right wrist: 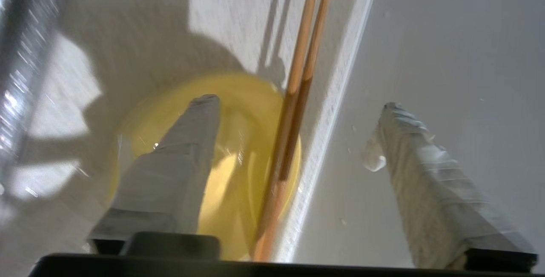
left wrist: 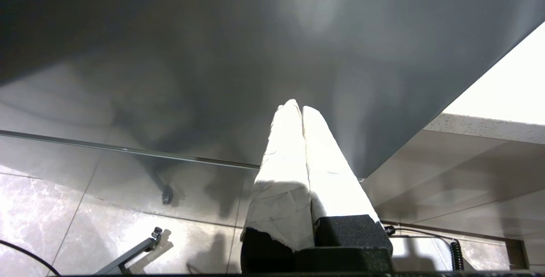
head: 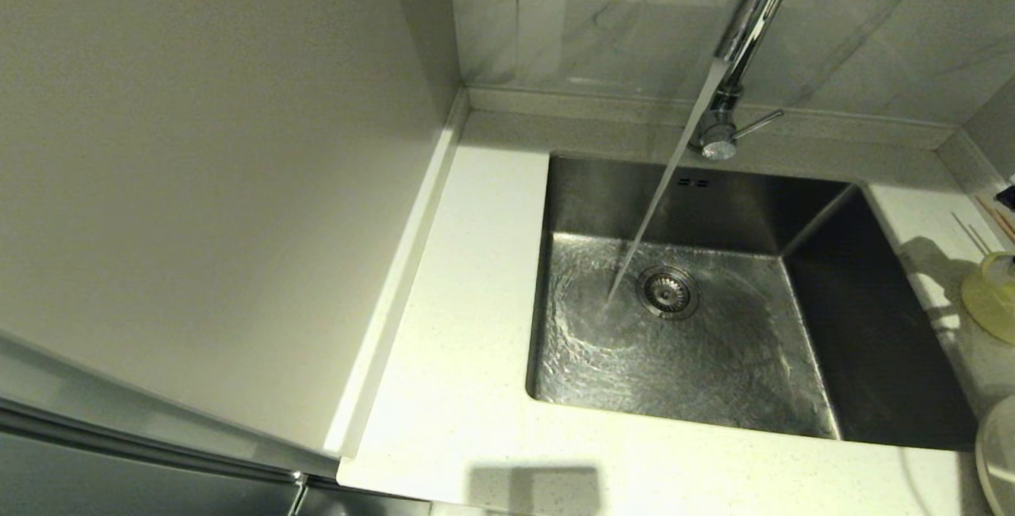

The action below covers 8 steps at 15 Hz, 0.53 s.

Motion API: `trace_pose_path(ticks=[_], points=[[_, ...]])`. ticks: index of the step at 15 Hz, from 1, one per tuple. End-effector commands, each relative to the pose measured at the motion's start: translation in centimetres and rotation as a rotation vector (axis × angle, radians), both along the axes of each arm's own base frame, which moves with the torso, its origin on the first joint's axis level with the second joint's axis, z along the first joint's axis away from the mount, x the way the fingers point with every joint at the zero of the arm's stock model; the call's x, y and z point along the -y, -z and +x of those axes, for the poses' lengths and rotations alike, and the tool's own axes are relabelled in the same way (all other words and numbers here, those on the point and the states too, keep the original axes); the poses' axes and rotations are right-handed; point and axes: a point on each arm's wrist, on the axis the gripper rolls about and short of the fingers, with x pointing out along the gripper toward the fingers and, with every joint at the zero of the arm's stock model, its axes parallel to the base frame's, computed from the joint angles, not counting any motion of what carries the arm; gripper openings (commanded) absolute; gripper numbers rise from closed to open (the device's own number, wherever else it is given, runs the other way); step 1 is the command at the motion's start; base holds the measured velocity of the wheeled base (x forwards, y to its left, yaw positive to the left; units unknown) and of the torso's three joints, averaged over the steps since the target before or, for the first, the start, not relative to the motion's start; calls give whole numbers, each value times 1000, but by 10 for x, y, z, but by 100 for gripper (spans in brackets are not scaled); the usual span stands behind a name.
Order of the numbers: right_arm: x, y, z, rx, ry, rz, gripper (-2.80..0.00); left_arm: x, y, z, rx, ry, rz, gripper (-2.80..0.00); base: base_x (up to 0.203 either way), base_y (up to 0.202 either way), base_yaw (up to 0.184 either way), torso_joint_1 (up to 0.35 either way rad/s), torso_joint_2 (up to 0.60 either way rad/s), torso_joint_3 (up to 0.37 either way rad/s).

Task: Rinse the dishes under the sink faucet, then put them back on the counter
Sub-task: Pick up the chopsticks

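Note:
Water runs from the chrome sink faucet (head: pixel 753 17) into the steel sink (head: pixel 825 278). At the far right of the counter (head: pixel 460 326) sits the pale yellow bowl (head: pixel 991 298); part of the cream plate (head: pixel 999 452) shows at the lower right corner. In the right wrist view my right gripper (right wrist: pixel 299 102) hangs open over the bowl (right wrist: pixel 238 141). The two wooden chopsticks (right wrist: pixel 304 55) lie across the bowl's rim, between the fingers and untouched. My left gripper (left wrist: pixel 301 107) is shut and empty, parked low beside the cabinet front.
A round drain strainer (head: pixel 668 291) sits in the wet sink floor beside the stream. A tall pale panel (head: pixel 198 183) walls off the counter's left side. A raised counter rim (right wrist: pixel 336 98) and a grey wall (right wrist: pixel 447 47) stand right beside the chopsticks.

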Motion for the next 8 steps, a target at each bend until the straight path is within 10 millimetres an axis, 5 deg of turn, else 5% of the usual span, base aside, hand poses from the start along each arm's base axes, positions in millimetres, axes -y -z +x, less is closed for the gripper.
trace_pose_path(ticks=[1,8], points=[[-9,-3,6,44,-24,47,0,0,0,0,2,-1,-1,-280,0,0,0,0,0,0],[-27,-8,19,170,-183,278,0,0,0,0,2,-1,-1,-280,0,0,0,0,0,0]])
